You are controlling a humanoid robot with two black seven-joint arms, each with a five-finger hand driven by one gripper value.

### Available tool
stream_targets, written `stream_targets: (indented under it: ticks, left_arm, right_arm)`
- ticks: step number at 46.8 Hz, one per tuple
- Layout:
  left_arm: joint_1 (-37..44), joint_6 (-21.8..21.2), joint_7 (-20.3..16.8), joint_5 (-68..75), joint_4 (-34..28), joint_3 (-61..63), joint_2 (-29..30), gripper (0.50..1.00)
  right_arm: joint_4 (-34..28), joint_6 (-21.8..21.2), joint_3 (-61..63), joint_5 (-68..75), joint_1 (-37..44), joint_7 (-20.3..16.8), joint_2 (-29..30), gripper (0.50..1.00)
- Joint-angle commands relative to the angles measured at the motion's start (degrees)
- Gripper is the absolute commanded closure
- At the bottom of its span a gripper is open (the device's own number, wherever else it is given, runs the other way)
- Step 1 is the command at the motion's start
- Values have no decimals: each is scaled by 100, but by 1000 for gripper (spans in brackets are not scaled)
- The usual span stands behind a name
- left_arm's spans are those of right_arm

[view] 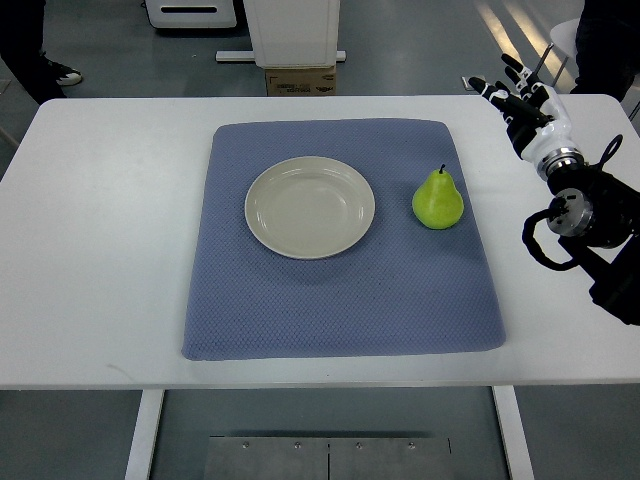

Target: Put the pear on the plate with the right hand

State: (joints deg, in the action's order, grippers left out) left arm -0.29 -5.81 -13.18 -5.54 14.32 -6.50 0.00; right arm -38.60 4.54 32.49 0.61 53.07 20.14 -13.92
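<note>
Blue-grey textured cloth mat [340,300] covers the white table [90,250]. Glossy yellow-green pear [438,199] sits on the mat right of the round cream plate [310,207], not touching; stem toward the far edge, long axis probably near-upright. Right hand [515,100] at far right, well apart, fingers spread, empty.

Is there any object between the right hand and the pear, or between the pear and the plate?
Nothing visible. Between the right hand and the pear lie only bare table and blue mat; between pear and plate, only mat. The plate is empty.
</note>
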Motion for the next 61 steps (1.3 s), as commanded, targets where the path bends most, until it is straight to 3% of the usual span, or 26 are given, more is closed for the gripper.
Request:
stream_targets:
  ticks: [1, 38, 61]
  left_arm:
    - [-6, 1, 0, 0, 0, 0, 0, 500]
    - [3, 1, 0, 0, 0, 0, 0, 500]
    - [3, 1, 0, 0, 0, 0, 0, 500]
  right_arm:
    - [115, -6, -5, -8, 72, -1, -5, 500]
    - [1108, 56, 3, 0, 608, 69, -5, 500]
    - [1153, 47, -23, 0, 529, 61, 13, 500]
